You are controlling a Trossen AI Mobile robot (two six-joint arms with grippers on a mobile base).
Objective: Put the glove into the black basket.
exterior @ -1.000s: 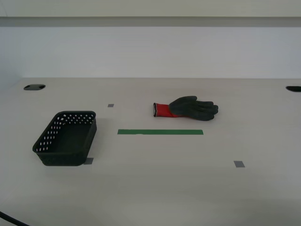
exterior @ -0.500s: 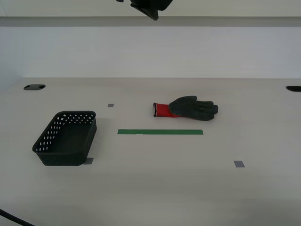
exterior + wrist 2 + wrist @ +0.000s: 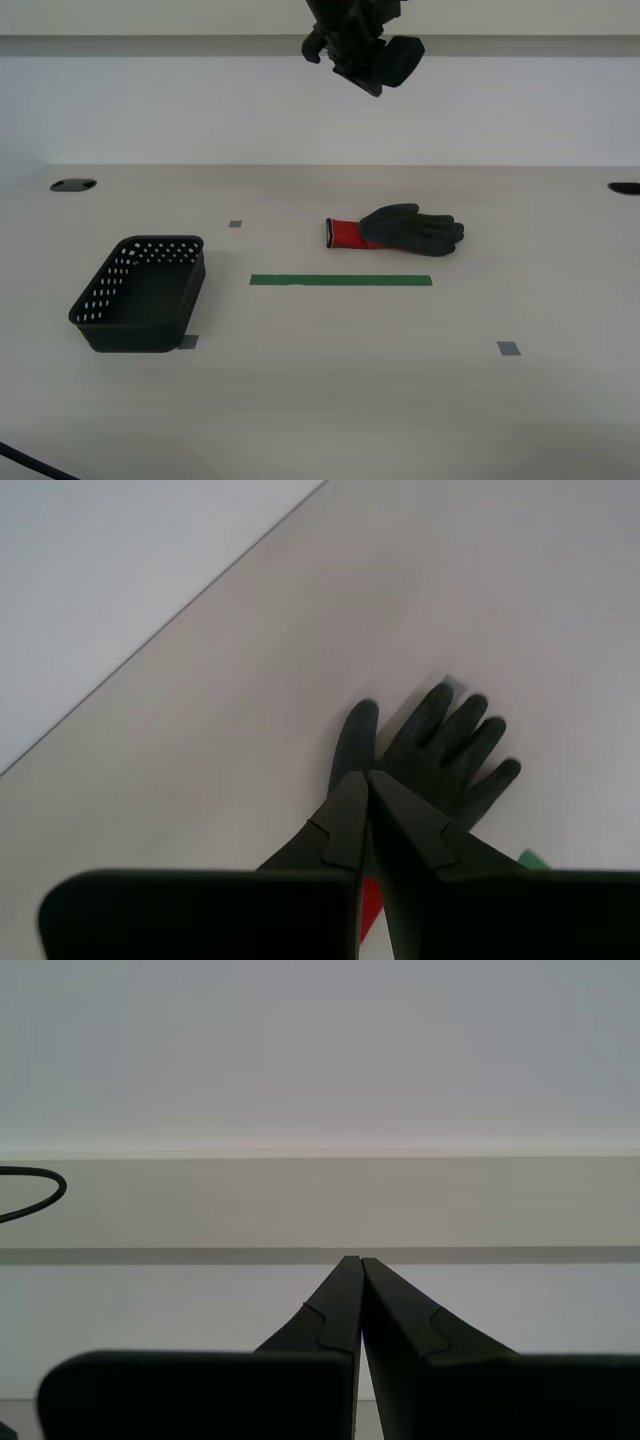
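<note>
Exterior view: glove (image 3: 397,230) lay on the table (image 3: 400,400), well apart from the empty black basket (image 3: 140,293); second wrist view: my second gripper (image 3: 366,777) pressed together above it, nothing grasped; first wrist view: my first gripper (image 3: 353,1260) also closed.

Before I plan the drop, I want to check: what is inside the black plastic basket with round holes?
Nothing shows inside the black plastic basket with round holes; its dark floor looks bare. The dark grey glove with the red cuff lies apart on the pale table.
</note>
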